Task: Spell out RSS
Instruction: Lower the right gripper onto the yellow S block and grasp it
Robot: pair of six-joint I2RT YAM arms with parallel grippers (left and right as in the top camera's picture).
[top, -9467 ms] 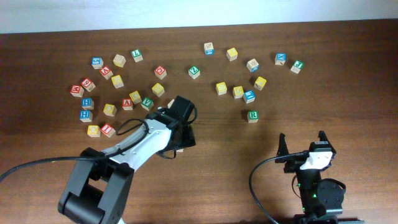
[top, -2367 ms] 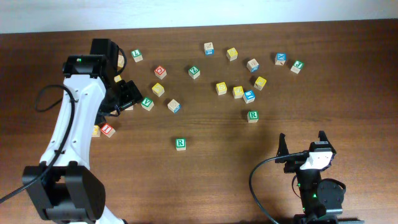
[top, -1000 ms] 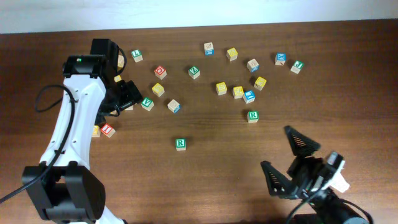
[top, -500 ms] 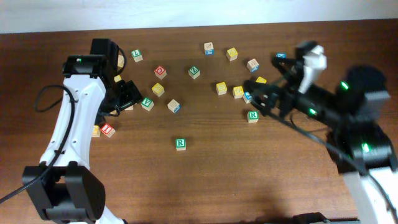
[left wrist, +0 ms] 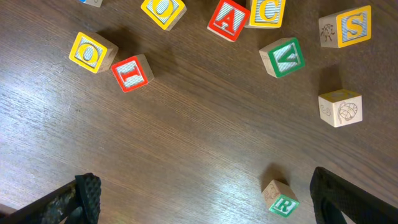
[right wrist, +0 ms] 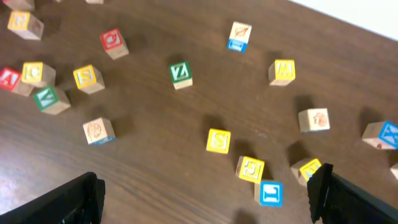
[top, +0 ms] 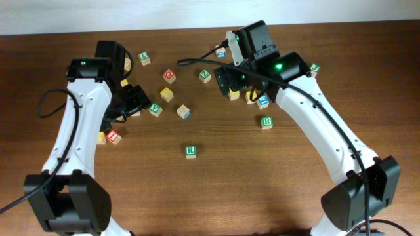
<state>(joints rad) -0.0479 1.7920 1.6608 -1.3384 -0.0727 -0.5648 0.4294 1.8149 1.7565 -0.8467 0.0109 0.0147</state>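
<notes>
The R cube [top: 190, 151] lies alone, nearest the front edge. Behind it to the left, an S cube [top: 167, 94] lies near the left gripper [left wrist: 205, 186], whose fingers stand wide apart. Behind it to the right, the other S cube [right wrist: 218, 140] lies under the right gripper [right wrist: 205, 180], which is also spread wide.

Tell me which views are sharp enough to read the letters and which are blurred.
Left wrist: sharp, the S cube and R cube read clearly. Right wrist: soft, the letter on the yellow cube is smeared. Overhead: in focus, but letters are tiny.
</notes>
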